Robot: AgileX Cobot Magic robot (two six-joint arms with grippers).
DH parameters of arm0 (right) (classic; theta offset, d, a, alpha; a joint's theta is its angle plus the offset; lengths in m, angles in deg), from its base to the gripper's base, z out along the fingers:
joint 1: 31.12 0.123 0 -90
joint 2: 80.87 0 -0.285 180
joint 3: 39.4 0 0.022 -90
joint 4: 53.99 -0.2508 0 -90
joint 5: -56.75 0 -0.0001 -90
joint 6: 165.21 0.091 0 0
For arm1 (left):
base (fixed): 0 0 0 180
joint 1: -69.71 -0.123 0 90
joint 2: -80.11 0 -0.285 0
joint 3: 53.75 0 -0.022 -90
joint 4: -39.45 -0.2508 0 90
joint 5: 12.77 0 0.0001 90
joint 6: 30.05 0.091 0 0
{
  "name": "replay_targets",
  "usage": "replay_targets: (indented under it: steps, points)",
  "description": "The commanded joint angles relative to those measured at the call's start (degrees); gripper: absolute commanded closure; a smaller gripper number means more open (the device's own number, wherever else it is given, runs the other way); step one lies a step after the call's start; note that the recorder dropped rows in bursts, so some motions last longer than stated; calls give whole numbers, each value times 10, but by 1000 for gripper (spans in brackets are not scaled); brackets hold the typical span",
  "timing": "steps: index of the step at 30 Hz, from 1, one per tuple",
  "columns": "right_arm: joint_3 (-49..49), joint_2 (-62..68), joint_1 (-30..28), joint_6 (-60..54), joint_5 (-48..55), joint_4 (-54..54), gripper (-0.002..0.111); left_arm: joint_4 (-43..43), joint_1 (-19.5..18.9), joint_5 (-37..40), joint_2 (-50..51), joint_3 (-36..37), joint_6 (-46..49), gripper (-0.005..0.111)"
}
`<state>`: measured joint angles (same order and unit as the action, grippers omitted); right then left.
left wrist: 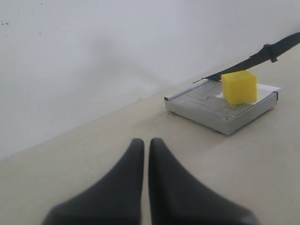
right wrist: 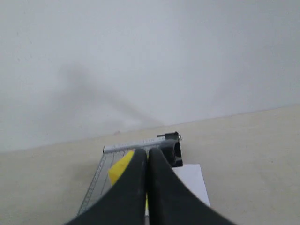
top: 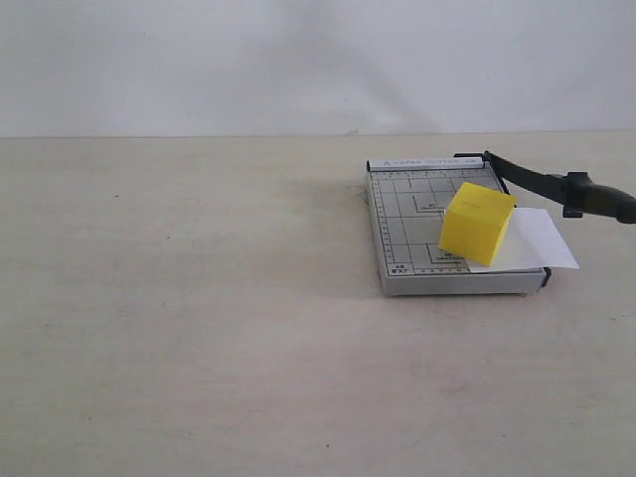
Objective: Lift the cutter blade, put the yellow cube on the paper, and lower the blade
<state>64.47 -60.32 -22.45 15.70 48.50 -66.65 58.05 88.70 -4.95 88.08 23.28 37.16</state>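
The yellow cube (top: pixel 477 223) rests on the white paper (top: pixel 542 243) near the cutting edge of the grey trimmer board (top: pixel 407 209). The cutter blade (top: pixel 532 179) is raised at a slant, its thick handle reaching the exterior view's right edge. Neither gripper shows in that view. In the left wrist view my left gripper (left wrist: pixel 146 140) is shut and empty over bare table, well short of the cube (left wrist: pixel 239 86) and blade (left wrist: pixel 262 55). My right gripper (right wrist: pixel 147 151) is shut with nothing seen between its fingers. It looks along the blade (right wrist: pixel 172 151) and partly hides the cube (right wrist: pixel 121 166) and paper (right wrist: pixel 192 180).
The beige tabletop (top: pixel 199 328) spreads wide to the left and in front of the trimmer. A plain white wall (top: pixel 298 60) stands behind it. The paper overhangs the board's right edge under the raised blade.
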Motion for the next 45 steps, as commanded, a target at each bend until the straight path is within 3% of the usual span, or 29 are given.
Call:
replay_targets:
  steps: [1, 8, 11, 14, 16, 20, 21, 26, 31, 45]
  points:
    - [3, -2, -1, 13, -37, -6, 108, -80, -1, 68, -2, 2, -108, 102]
    - [3, -2, -1, 20, -22, -6, 108, -98, -1, 93, -2, 2, -221, 102]
    - [4, -2, -1, 22, -10, -6, 108, -98, -1, 94, -2, 2, -226, 102]
    - [24, -1, -1, 15, 65, -4, 105, -98, -8, 96, -2, 2, -223, 102]
    - [49, -1, -1, 0, 117, -1, 94, -98, -33, 96, -2, 2, -220, 102]
    - [79, 0, -1, 0, 145, 12, 48, -100, -95, 96, -2, 2, -217, 102]
    - [85, 3, -1, 0, 151, 20, 42, -100, -106, 96, -2, 2, -217, 102]
    - [139, 79, -1, 0, 246, 63, 42, -96, -100, 96, -2, 2, -217, 102]
    - [212, 211, -1, -19, 270, 114, 42, -99, -98, 96, -2, 2, -217, 102]
    - [510, 535, -1, -9, 380, 150, 42, -99, -98, 89, -2, 2, -217, 102]
